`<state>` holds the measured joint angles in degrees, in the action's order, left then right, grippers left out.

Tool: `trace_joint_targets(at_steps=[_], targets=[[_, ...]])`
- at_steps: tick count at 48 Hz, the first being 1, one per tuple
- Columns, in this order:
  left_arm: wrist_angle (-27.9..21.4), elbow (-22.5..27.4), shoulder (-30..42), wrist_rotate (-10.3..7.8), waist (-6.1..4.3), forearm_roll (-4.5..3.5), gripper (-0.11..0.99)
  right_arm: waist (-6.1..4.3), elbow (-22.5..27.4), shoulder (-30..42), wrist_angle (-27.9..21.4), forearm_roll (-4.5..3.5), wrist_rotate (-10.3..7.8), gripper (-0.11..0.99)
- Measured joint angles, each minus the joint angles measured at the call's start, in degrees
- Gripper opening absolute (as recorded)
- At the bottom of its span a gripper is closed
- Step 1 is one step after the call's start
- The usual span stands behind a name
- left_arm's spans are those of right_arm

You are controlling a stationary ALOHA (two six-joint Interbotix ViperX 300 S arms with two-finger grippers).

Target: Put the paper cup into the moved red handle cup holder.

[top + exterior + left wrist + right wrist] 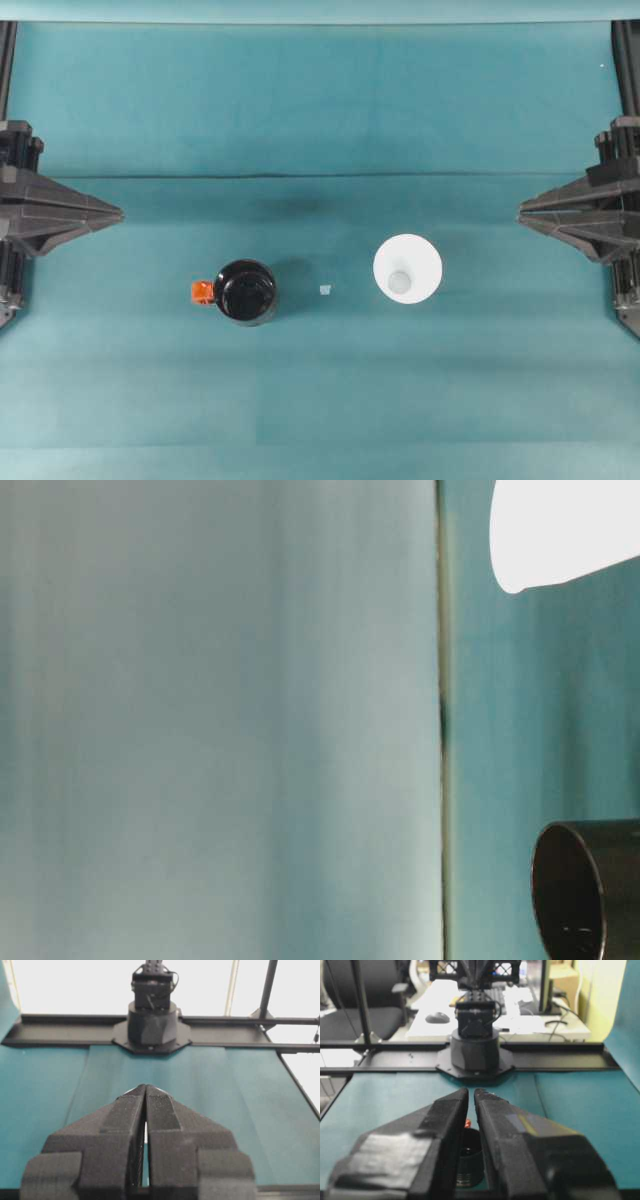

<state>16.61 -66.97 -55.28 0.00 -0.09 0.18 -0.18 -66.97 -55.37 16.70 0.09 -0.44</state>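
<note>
we see the plain white tapered paper cup (407, 268) standing mouth-up right of centre, well apart from the glossy black round cup holder with its orange-red handle (245, 292) left of centre. the left gripper (145, 1091) and right gripper (471, 1094) sit at the frame edges, fingers pressed nearly together, holding nothing, probably waiting to start.

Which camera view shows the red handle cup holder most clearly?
The overhead view: the whole red handle cup holder with its orange handle. The table-level view catches part of its black rim; the right wrist view glimpses it behind the right gripper.

The teal cloth-covered surface (320, 400) carries a glossy black round red handle cup holder (245, 291); right of it, a small pale scrap (324, 289), then a white tapered paper cup (407, 268).
</note>
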Motion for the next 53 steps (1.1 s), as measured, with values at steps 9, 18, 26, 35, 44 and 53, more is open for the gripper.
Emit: trace_joint_targets(at_steps=[9,18,26,35,44,53], targets=[[-6.86,1.41,0.09,0.97,0.0,0.26,0.03,1.14,0.0,-0.09,-2.11,0.79,-0.62,-0.1],[-12.92,3.08,0.18,1.14,-0.09,0.35,0.03,1.32,0.0,-0.44,-5.54,0.88,-3.08,-0.11],[-21.88,5.19,4.22,3.6,-0.44,0.35,0.03,1.41,0.0,-0.53,-7.47,0.97,-3.69,-0.11],[-34.37,9.93,13.62,11.25,-1.93,0.35,0.03,1.32,0.09,-0.53,-9.32,1.05,-3.78,-0.11],[-39.46,12.57,19.51,12.92,-2.29,0.35,0.03,1.32,0.09,-0.62,-10.81,1.14,-3.78,-0.11],[-40.25,13.27,21.01,12.92,-2.37,0.62,0.03,1.41,0.09,-0.7,-11.78,1.14,-4.66,-0.11]])
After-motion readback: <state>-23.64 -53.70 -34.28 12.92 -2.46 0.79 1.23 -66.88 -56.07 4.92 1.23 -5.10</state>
